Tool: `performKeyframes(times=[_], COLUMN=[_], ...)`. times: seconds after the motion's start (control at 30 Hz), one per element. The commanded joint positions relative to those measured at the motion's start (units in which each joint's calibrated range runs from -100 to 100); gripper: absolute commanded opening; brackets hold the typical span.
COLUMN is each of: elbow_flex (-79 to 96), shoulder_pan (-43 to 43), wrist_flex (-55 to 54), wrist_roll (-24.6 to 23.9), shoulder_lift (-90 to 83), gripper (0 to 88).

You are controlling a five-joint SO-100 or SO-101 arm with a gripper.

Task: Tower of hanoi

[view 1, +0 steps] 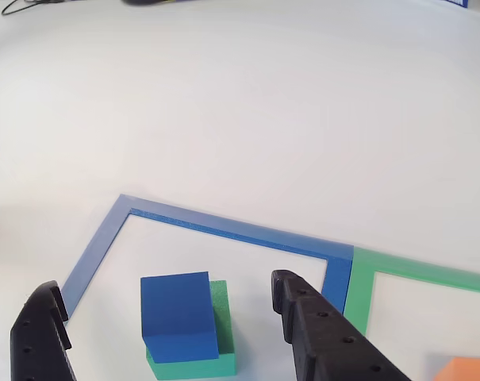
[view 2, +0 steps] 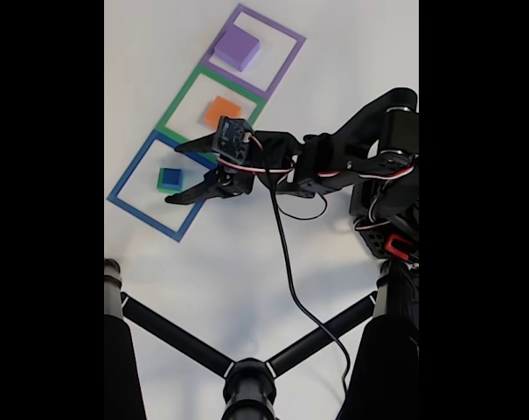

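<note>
Blue cube [view 1: 176, 316] tops green block [view 1: 201, 359] — hand [view 2: 177, 173] agape.

Your arm [view 2: 351, 157] is matte black plastic, built of blocky segments, with red and white wires looping along its joints and a red patch at its base. A thin black cable [view 2: 286, 262] trails from it. Your gripper [view 1: 168, 317] has two black fingers [view 1: 319, 333] dotted with small round holes
</note>
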Motion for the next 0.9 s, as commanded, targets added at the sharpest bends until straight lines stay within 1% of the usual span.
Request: performKeyframes(times=[0.0,0.3,0.87], elbow_flex=[-3.4,-6.5,-4.3], shoulder_pan=[-1.3,-2.4,-3.0], wrist_flex=[-3.1,-4.2,-4.3], wrist_roll=[0.6,0.6,0.6], shoulder_lift=[1.8,6.0,6.7], gripper=[29.1,29.0,28.2])
